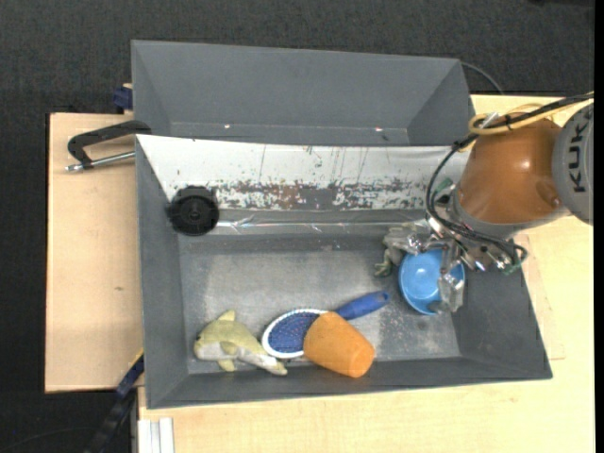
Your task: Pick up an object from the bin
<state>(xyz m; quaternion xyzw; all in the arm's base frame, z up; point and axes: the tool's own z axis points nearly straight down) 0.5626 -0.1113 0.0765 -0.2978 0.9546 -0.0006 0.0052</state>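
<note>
**Blue piece in the gripper at the bin's right end**

We see the gripper (pixel 429 274) low at the right end of the bin (pixel 283 272), where the floor meets the right wall. A blue round piece (pixel 416 281) sits between its metal fingers (pixel 454 288). One finger lies against the piece's right edge and the other stands at its upper left, so we read the tool as clamped on it. We cannot tell whether the piece is clear of the floor.

We judge the step in hand to be the lift. A round body can roll out of a two-finger hold, so we would keep the grip firm and rise straight up. We would not drift right, because the sloped wall is just beside the piece and could knock it loose.

The brush (pixel 359 305) is the nearest neighbour, its handle tip close on the left. The orange cup (pixel 338 345), the pale toy (pixel 231 347) and the black disc (pixel 193 212) lie well apart, so none of them should be in the way.
</note>
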